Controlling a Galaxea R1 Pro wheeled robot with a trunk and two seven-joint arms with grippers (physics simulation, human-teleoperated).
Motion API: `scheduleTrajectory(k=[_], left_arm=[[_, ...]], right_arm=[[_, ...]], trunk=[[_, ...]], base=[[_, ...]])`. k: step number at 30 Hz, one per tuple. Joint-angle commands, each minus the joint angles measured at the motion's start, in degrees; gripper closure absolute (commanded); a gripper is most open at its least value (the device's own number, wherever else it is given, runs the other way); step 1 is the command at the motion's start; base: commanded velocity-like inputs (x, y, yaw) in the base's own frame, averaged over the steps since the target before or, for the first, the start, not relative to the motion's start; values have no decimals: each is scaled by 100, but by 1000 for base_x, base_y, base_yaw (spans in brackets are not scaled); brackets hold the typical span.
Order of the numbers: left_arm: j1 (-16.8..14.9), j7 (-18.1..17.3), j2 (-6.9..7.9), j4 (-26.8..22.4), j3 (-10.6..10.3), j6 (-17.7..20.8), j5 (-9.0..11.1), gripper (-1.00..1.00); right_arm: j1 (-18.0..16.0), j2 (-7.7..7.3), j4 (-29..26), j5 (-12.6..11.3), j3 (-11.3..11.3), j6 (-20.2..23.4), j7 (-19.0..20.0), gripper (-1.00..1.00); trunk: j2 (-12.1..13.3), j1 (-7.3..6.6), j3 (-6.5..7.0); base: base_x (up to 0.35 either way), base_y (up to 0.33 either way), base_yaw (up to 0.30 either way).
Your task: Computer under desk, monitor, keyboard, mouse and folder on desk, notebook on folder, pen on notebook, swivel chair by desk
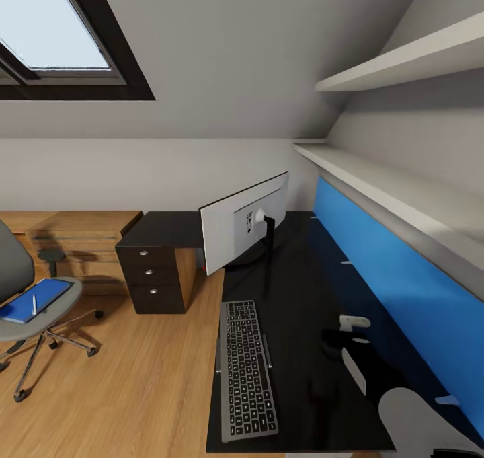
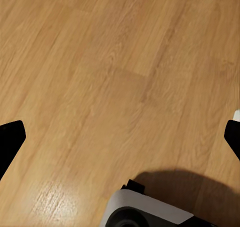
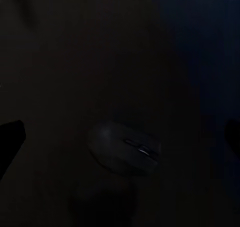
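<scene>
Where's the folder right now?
In the head view, the folder lies on the swivel chair seat at far left, beside the desk drawers.

The right gripper (image 3: 120, 132) hung with its jaws spread wide, holding nothing. The left gripper (image 2: 122, 134) likewise pointed down, jaws parted and empty, its arm lowered.

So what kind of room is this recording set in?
Most likely an attic room set up as a home office: a sloped ceiling with a skylight, a glossy black desk carrying a monitor and keyboard, and a grey swivel chair on the wood floor.
</scene>
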Motion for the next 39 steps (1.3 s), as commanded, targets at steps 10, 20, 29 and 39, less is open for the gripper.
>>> scheduleTrajectory(k=[10,20,29,39], left_arm=[[1,44,3,-1163,504,55,141,-100],[4,-237,238,-1693,641,2291,294,-100],[1,-526,293,-1794,651,2617,438,-100],[1,-532,301,-1786,652,2631,429,-100]], right_arm=[[-2,-9,-137,-40,-34,-6,20,-100],[-2,11,-270,-86,-49,19,-5,-100],[-2,15,-278,-89,-66,16,-15,-100],[-2,15,-278,-87,-54,-5,5,-100]], trunk=[[-130,69,-64],[-531,288,-244],[-892,486,-405],[-1293,706,-585]], base=[[0,0,0],[0,0,0],[0,0,0],[0,0,0]])
